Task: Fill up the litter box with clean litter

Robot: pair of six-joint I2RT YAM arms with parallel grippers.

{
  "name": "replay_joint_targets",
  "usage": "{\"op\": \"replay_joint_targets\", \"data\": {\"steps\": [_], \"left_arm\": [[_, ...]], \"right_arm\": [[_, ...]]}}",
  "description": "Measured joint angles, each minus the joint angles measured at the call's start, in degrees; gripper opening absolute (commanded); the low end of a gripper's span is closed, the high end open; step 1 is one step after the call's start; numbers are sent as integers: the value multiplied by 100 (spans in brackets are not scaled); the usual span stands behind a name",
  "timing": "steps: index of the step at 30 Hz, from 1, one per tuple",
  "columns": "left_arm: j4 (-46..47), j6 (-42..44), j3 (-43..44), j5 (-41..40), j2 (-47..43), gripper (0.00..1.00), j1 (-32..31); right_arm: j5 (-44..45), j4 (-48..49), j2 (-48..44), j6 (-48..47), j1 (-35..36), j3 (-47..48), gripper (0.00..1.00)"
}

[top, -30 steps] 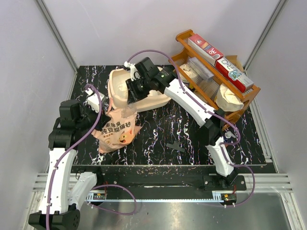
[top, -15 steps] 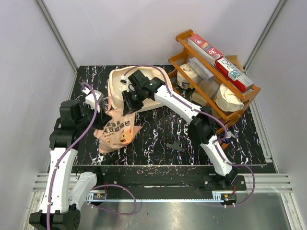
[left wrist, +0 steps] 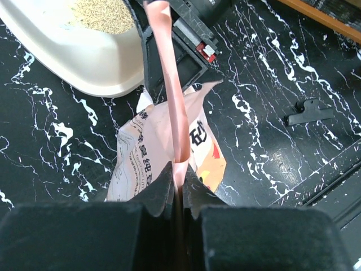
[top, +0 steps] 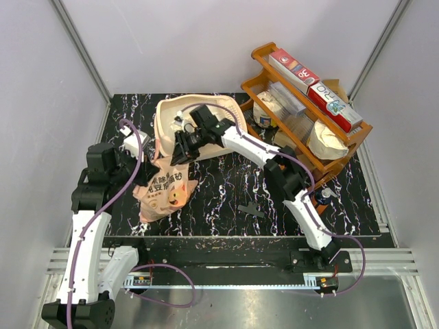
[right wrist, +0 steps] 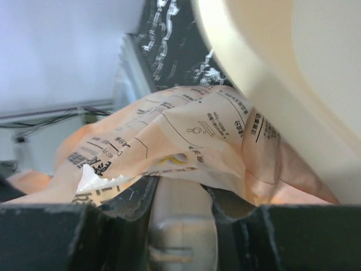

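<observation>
Item: litter box (top: 171,116), not moved this past second, now against bag (top: 164,188); right gripper (right wrist: 181,193) part-open, holding a scoop in the bag; left gripper (left wrist: 179,172) pinched shut on bag; clean litter (left wrist: 101,14) partly inside (pour likely next).

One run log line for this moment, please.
left gripper: shut on bag | right gripper: shut on scoop | clean litter: some in box
</observation>
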Motion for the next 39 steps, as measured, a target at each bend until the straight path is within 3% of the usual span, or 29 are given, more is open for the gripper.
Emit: {"op": "replay_joint_targets", "data": {"steps": [4,12,21,39], "left_arm": [[-118,188,20,9,57,4,-22],[-540,876,251,-129,-26,5,-11],[-800,1545,310,-221,-107,5,-17],[-931,1762,411,-409,-177,5,-33]], "right_arm": [[-667,2264,-531,1134,-197,-1873,0],[-1725,4898,-708,2997,-743,-2955,0],[-2365,5978,-708,4297,-1276,-3254,0],[-2367,6642,-1073,4577,-1386,-3447,0]]}}
